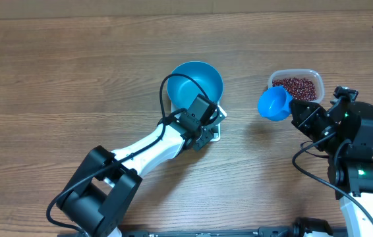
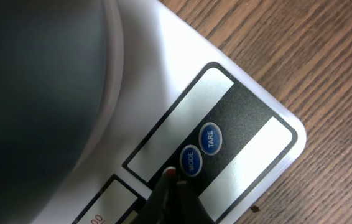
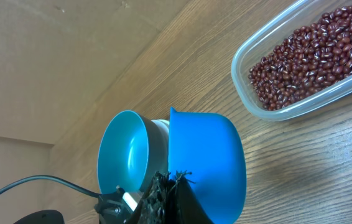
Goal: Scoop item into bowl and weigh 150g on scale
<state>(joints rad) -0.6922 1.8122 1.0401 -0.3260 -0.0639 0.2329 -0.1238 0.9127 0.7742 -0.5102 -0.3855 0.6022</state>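
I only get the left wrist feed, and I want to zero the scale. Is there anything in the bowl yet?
Observer: No. From overhead the bowl is bare blue inside, with no grains in it.
Operator: Where are the beans, then?
Observer: The beans are heaped in the clear tub, which stands on the table to the right of the bowl.
Operator: And the scoop?
Observer: The right gripper is shut on the scoop and holds it between the bowl and the tub. From overhead no beans show in it.
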